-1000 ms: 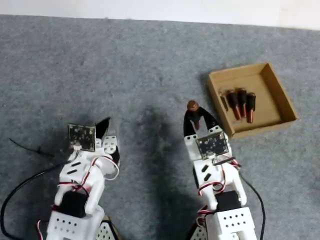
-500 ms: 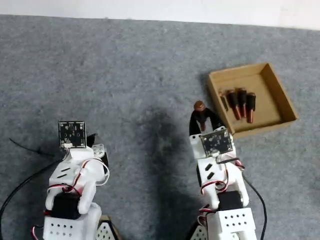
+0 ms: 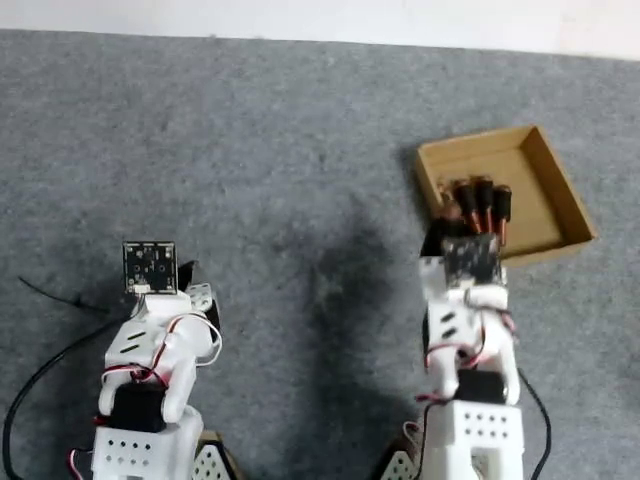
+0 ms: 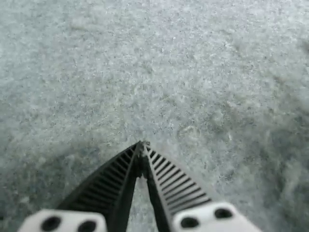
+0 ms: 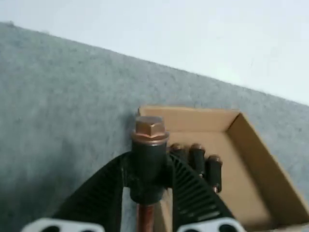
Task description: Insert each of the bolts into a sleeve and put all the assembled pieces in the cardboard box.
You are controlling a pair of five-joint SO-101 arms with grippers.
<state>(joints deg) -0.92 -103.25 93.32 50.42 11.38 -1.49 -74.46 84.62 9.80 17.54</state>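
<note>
My right gripper [image 5: 148, 170] is shut on a black sleeve with a copper bolt through it [image 5: 149, 145], held upright with the hex head on top. In the high view this gripper [image 3: 446, 228] hangs at the near left corner of the cardboard box [image 3: 566, 196]. Three assembled pieces [image 3: 483, 208] lie side by side in the box [image 5: 193, 119], seen as dark sleeves [image 5: 195, 157] just beyond the held piece. My left gripper [image 4: 143, 146] is shut with nothing in it, low over the carpet at the near left [image 3: 188, 272].
Grey carpet [image 3: 300, 150] covers the whole table. A white wall strip [image 3: 400, 20] runs along the far edge. A thin black cable [image 3: 60, 298] lies left of the left arm. The box floor right of the pieces [image 3: 535, 205] is bare.
The right arm has swung right toward the box with the sleeved bolt in its grip. The left arm drew back toward its base, then stayed nearly still.
</note>
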